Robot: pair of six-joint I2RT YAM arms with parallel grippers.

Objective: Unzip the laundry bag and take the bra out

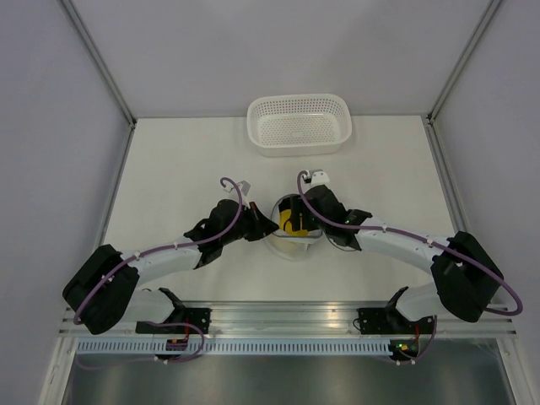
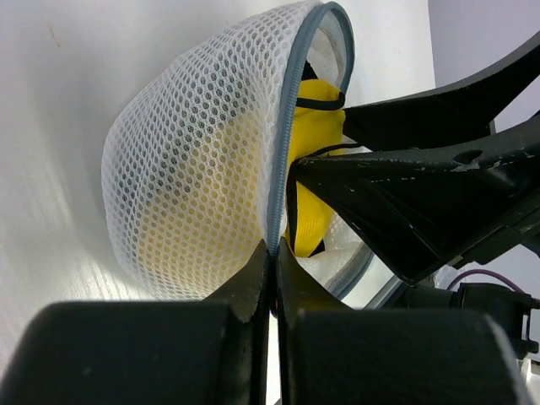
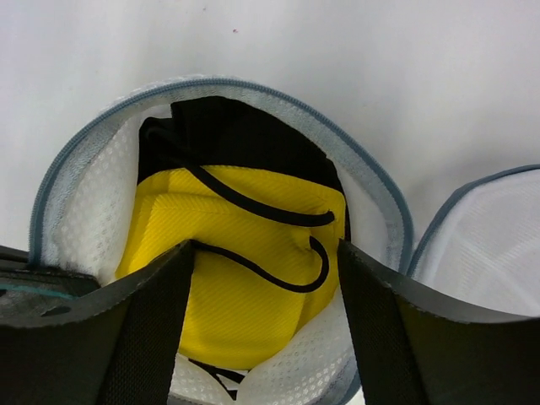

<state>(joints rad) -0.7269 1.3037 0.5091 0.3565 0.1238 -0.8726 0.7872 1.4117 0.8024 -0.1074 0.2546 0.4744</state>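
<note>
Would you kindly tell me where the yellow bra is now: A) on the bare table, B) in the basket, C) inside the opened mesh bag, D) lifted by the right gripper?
C: the bra lies inside the unzipped bag, the open right gripper straddling it.

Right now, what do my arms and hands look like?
The left arm and right arm match: white links, bulky black joint housings, a purple cable looped along each. The left hand and right hand are black, with two flat tapered fingers.
</note>
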